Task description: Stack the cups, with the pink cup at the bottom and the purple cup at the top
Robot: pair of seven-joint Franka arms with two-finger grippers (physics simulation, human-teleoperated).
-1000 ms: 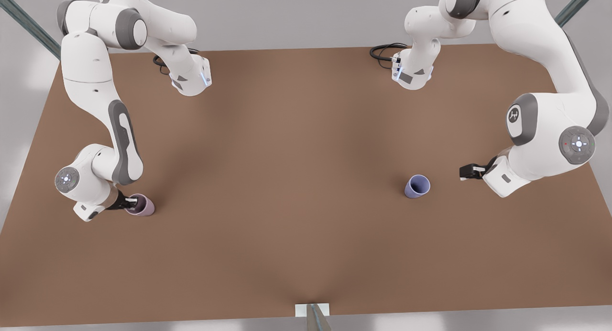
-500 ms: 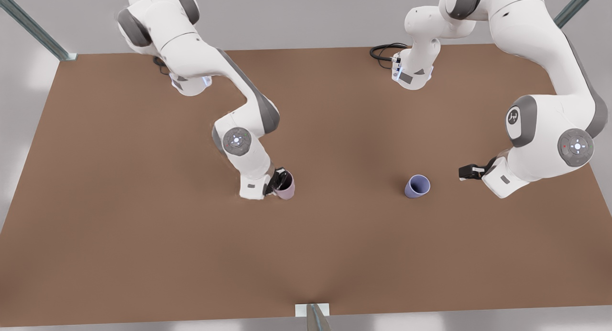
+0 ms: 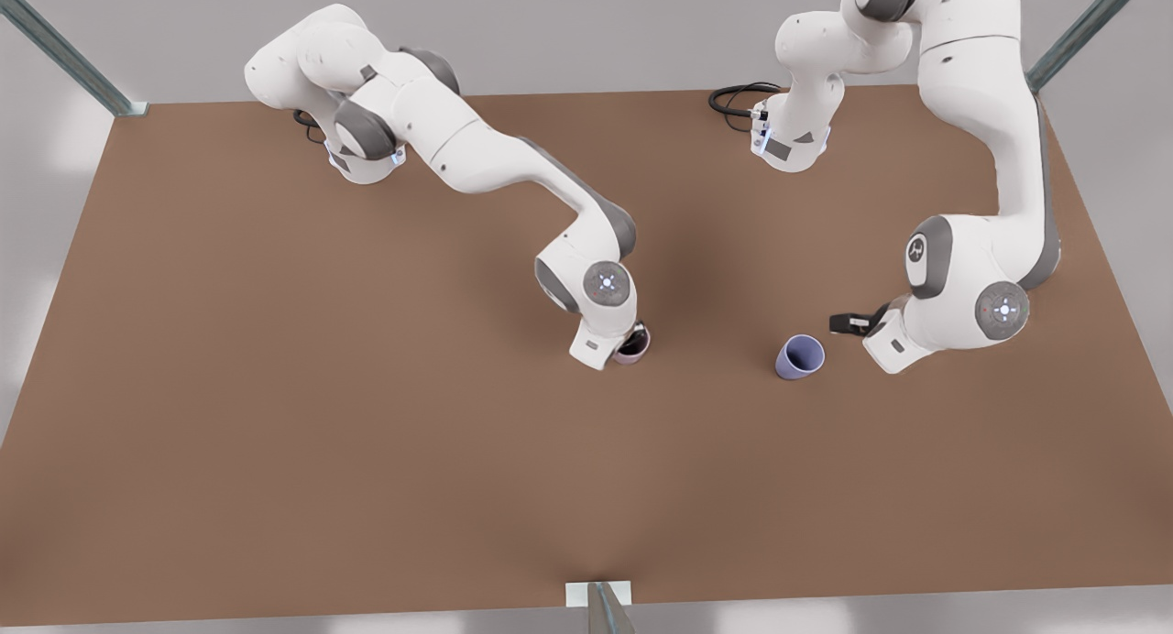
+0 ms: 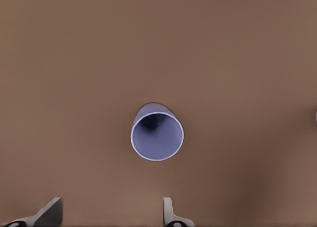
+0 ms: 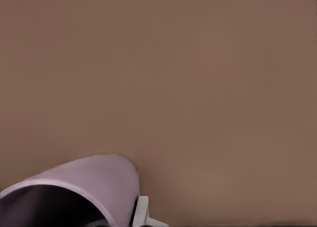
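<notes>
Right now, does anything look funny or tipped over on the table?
Nothing stands out. The purple cup stands upright, mouth up, alone on the table. The right gripper holds the pink cup by its rim, unspilled. The left gripper hangs beside the purple cup, jaws open.

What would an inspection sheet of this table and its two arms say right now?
Surface: brown table, bare apart from the cups.
Job's things: pink cup near the middle, gripped at its rim; purple cup upright, standing free; not stacked.
Clutter: nothing seen.
Grippers: right claw shut on pink cup; left claw open, beside the purple cup, apart from it.
Cables: black cable by the arm base at the far edge.
Surroundings: grey floor, metal frame bars.
</notes>
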